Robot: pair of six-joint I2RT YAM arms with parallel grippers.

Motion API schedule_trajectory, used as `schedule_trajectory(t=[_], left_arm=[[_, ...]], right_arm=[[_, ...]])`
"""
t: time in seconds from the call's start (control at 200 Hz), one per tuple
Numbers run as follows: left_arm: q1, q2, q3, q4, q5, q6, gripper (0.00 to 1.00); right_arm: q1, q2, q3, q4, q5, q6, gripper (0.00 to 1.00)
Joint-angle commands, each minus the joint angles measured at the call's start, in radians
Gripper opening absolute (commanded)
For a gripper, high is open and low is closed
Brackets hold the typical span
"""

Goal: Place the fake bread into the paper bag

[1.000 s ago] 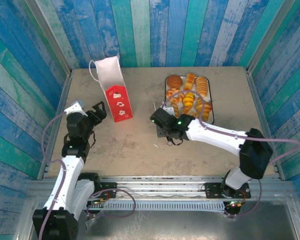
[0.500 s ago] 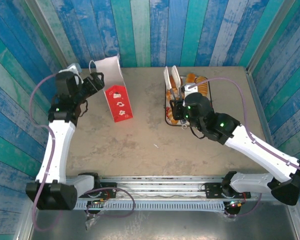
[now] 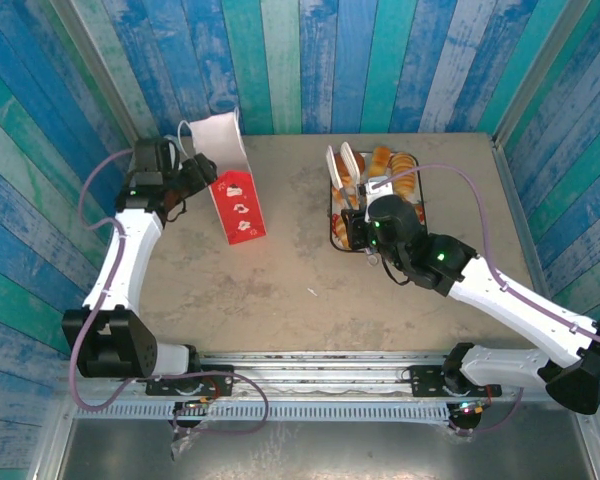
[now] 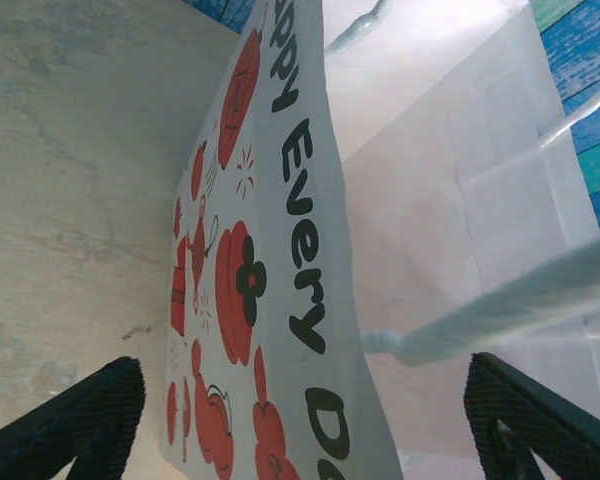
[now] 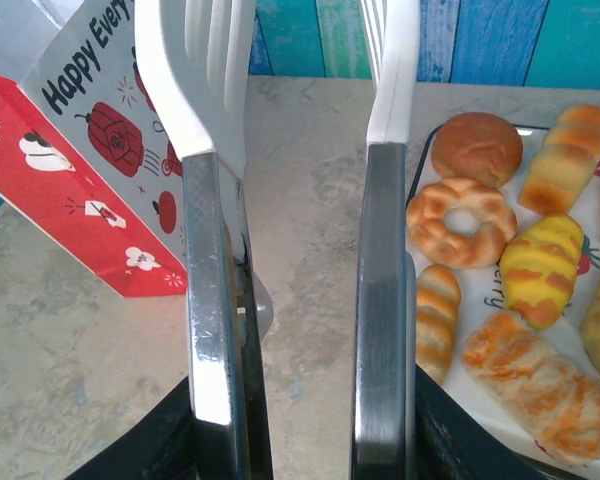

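From above, your paper bag (image 3: 235, 195) stands near the back left corner of the table (image 3: 300, 280). The bread (image 3: 400, 170) lies on a tray (image 3: 424, 232) by the back edge, right of centre and well apart from the bag.

Your left claw (image 3: 195, 172) sits just beside the bag's upper left side. Its wrist camera gives you what the overhead cannot. The two black fingers (image 4: 80, 425) stand wide apart, with the bag's printed side, black lettering and red lanterns, and a white loop handle (image 4: 500, 300) between them. Nothing is gripped, and you cannot tell whether either finger touches the paper.

Your right claw (image 3: 353, 211) hovers over the tray's left edge. Its own camera shows it holding white-tipped metal tongs, parted, with bare table in the gap and nothing between the tips. There you can pick out single pieces: a round bun (image 5: 477, 148), a ring doughnut (image 5: 460, 222) and rolls (image 5: 540, 270) just right of the tongs.
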Motion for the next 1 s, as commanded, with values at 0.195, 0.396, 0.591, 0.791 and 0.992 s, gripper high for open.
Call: schedule_trajectory(t=[0.195, 0.396, 0.591, 0.791, 0.992], left_arm=[[0.004, 0.062, 0.048, 0.025, -0.003, 0.034, 0.58], [-0.004, 0.075, 0.081, 0.007, -0.033, 0.06, 0.41], [-0.007, 0.065, 0.089, 0.013, -0.044, 0.074, 0.14], [-0.012, 0.037, 0.106, -0.007, -0.056, 0.089, 0.0], [-0.033, -0.043, 0.111, 0.003, -0.009, 0.062, 0.0]], right_arm=[[-0.006, -0.003, -0.012, 0.052, 0.039, -0.029, 0.42], [-0.006, 0.007, -0.012, 0.051, 0.039, -0.027, 0.42], [-0.009, 0.007, -0.006, 0.047, 0.039, -0.029, 0.42], [-0.01, 0.004, -0.004, 0.045, 0.04, -0.025, 0.42], [-0.02, -0.008, 0.009, 0.02, 0.042, -0.022, 0.42]])
